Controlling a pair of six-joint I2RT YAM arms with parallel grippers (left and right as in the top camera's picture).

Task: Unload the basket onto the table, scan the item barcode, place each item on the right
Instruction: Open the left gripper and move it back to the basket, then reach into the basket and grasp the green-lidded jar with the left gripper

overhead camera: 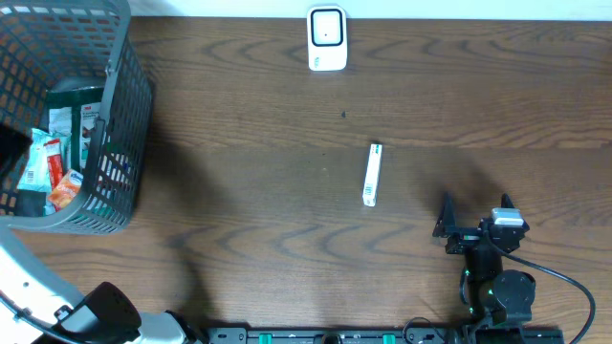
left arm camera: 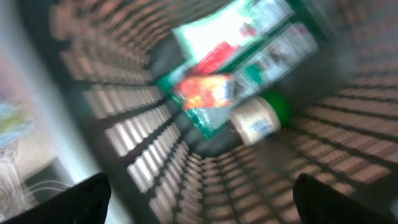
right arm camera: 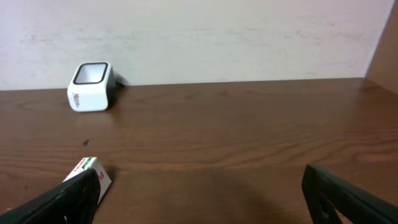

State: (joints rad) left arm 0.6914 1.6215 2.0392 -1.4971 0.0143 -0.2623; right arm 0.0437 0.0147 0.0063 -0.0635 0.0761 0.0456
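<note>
Slim white box (overhead camera: 372, 175), the 1 item lying loose on the table (overhead camera: 249, 115), rested flat near the centre, well apart from the white scanner (overhead camera: 326, 38) standing at the far edge. Whether its barcode faced upward could not be told. More packaged goods (overhead camera: 57, 162) sat in the grey mesh basket (overhead camera: 124, 96) at the left; the blurred left wrist view looked down onto them, among them a small jar (left arm camera: 255, 121) with a green lid.

Left gripper (left arm camera: 202, 182): high above the basket of goods, jaws spread wide, grasping nothing. Right gripper (right arm camera: 200, 174): low over the table at the near right, jaws likewise spread and empty, pointed toward the scanner with the box just beside 1 finger in its own view.

Progress, as judged: nothing was held and nothing stood before the scanner window, so no scan was under way. Left to do were the pick of an item, its carry to the scanner, and the presentation of the barcode to the window. Whether the box had been scanned could not be told.
</note>
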